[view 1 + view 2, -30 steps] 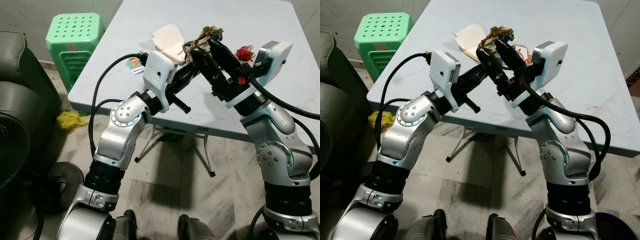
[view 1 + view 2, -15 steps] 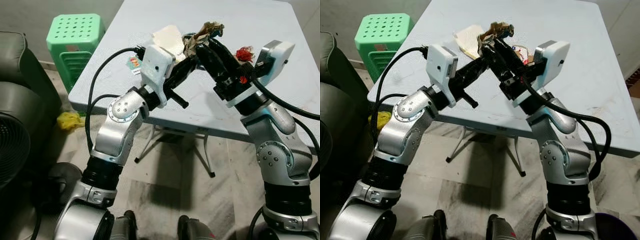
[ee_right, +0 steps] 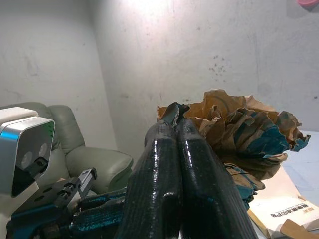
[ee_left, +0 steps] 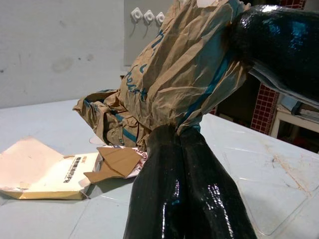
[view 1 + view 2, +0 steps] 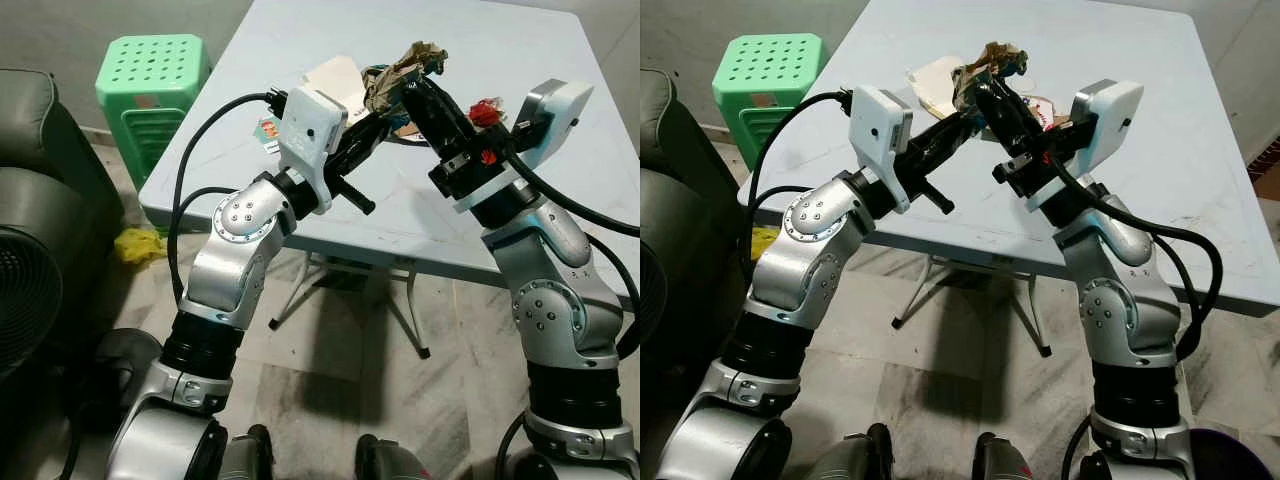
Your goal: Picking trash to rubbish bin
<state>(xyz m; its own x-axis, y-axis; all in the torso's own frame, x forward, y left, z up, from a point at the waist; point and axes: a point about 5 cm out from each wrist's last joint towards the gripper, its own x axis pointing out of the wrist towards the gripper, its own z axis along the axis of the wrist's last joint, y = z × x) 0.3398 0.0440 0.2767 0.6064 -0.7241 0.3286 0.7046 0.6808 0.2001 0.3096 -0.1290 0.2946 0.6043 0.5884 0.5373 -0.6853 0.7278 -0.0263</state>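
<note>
Both sets of jaws are pressed together on one crumpled brown paper bag [image 5: 398,78]. The left gripper [image 4: 177,137] pinches the bag's lower twisted end, and the right gripper [image 3: 175,124] clamps a fold near its upper edge. The bag is held in the air between them, above the near half of the desk [image 5: 520,40], its long axis running roughly from one set of jaws up to the other. The two arms meet at it from either side, so neither is clearly nearer; each already has a hold.

On the desk beneath the bag lie a torn cream envelope [image 4: 42,169] and scraps of cardboard [image 4: 112,162], with a small red scrap [image 5: 484,110] just beyond the right gripper. A green stool [image 5: 150,80] stands off the desk's left corner.

Compared with a second ago, the bag sits at about the same height over the desk and the left arm has barely moved. The carry to a bin is judged not yet begun.
</note>
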